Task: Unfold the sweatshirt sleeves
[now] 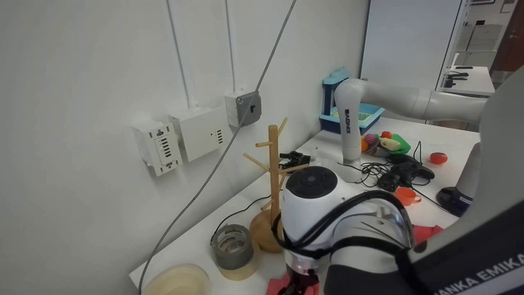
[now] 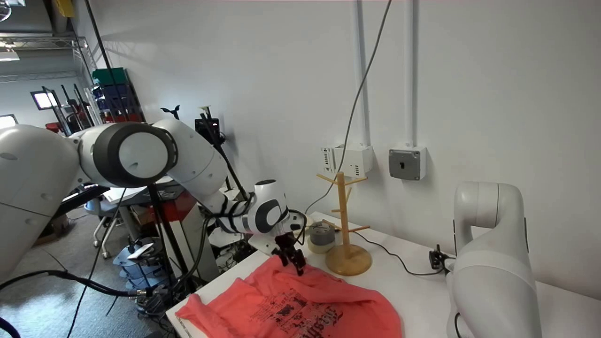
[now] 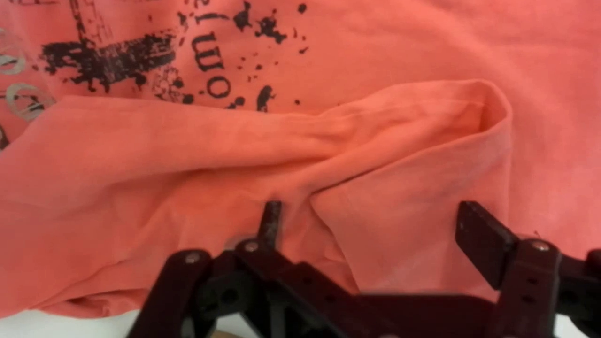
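Your sweatshirt [image 2: 288, 300] looks like soft, floppy knit, so I'd expect it to feel light, sag wherever you're not holding it and shrug off a firm squeeze. Doubt it's slippery; layers clinging to each other seems the bigger headache. Pinch too deep and you'd probably drag the body along with the sleeve [image 3: 197, 141].

If I were you I'd go for the flap [image 3: 413, 216] at what looks like the sleeve's end, shallow bite, then pull outward, low and slow. Your gripper [image 3: 368, 216] is spread wide over that flap with nothing pinched; can't tell whether the fingertips [image 3: 476, 230] touch cloth.

It's all lying on the white table [image 2: 418, 305], with the wooden mug tree [image 2: 343, 216] just past its far side, and the near part runs out of view. Coral-red, dark lettering [image 2: 305, 314] across the chest, and that far-side sleeve is folded in over the body, creased, overlapping the edge of the print. Something pokes out at the left, sleeve or hem corner, can't tell which.
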Available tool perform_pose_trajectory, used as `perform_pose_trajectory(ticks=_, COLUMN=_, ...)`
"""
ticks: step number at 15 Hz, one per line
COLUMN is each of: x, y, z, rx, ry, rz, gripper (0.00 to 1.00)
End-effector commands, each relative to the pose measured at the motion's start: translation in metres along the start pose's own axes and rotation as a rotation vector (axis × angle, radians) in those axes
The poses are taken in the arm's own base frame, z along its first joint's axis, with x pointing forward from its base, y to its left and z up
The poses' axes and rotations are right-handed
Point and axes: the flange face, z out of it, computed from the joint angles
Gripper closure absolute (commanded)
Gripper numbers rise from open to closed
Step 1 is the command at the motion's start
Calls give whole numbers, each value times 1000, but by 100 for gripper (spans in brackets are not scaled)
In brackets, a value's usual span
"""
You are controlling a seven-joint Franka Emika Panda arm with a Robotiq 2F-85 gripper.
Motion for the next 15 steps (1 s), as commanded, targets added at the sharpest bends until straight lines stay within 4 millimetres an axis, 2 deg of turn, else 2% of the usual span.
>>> perform_pose_trajectory(ticks=1, x=12, y=-4, z=-7, rx=5, ry=-17, rz=17, gripper=6)
perform_pose_trajectory(ticks=5, x=17, y=-9, z=-14, rx=3, ry=-25, rz=20, gripper=6)
perform_pose_trajectory(ticks=11, x=22, y=-21, z=-13, rx=40, ry=-41, rz=-39, gripper=10)
perform_pose_trajectory(ticks=15, x=26, y=-18, z=-5, rx=50, ry=-79, rz=-76, gripper=14)
